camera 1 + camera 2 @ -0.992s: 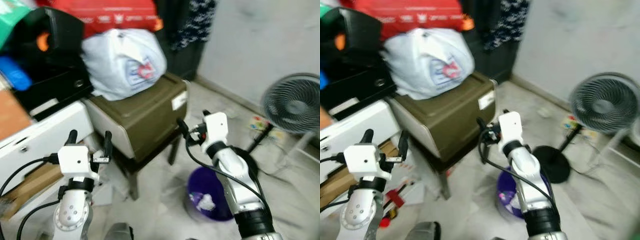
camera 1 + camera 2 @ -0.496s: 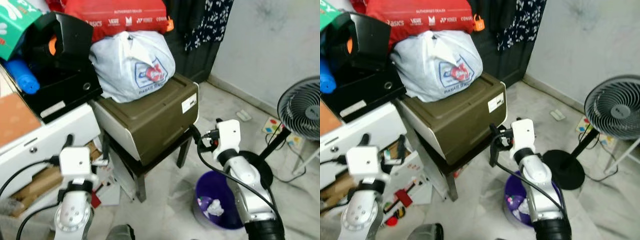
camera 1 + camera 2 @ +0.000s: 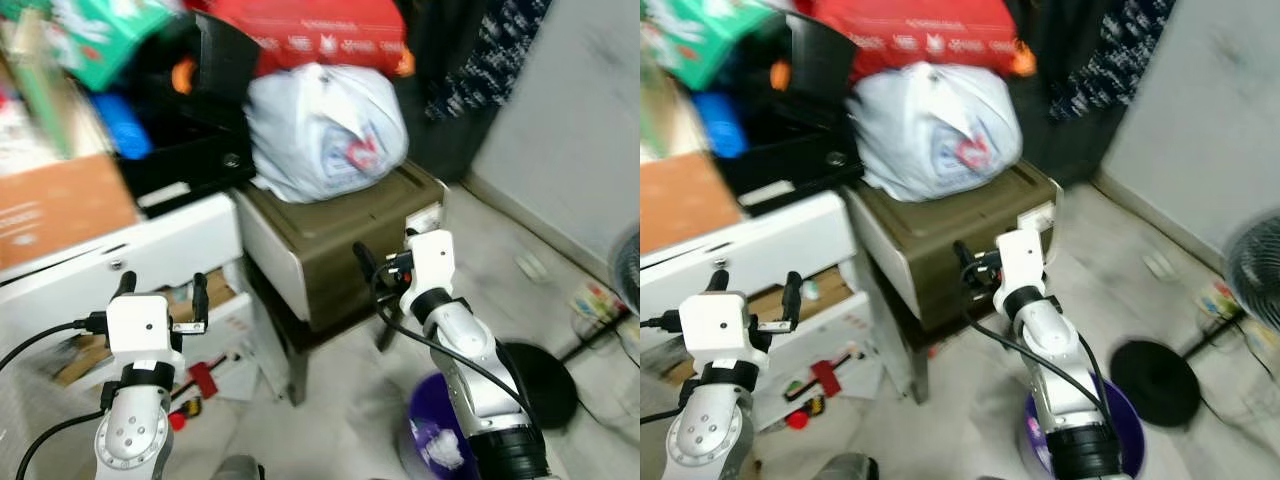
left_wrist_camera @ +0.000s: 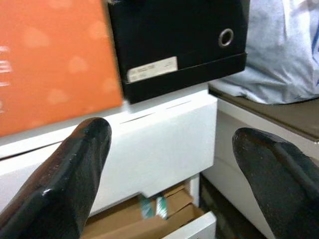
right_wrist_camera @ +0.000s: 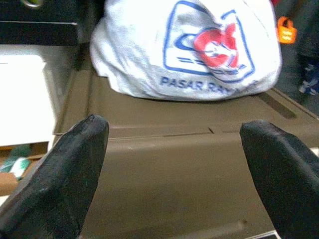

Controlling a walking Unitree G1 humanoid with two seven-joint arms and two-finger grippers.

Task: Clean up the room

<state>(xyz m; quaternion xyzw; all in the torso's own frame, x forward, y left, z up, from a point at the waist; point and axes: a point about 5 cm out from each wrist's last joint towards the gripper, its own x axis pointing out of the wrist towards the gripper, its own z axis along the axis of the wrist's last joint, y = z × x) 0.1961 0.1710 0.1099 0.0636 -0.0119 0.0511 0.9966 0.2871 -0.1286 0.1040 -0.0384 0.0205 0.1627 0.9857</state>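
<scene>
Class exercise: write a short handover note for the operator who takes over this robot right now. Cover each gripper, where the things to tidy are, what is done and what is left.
Left gripper: open, holding nothing, raised in front of the white drawer unit.
Right gripper: open, holding nothing, facing the brown box that carries the white plastic bag.
Purple bin: on the floor under the right arm, crumpled white paper inside.
Small red items lie on the floor by the drawers.
Done: some paper is in the bin.
Left: floor clutter and the stacked pile; nothing is grasped yet.
</scene>
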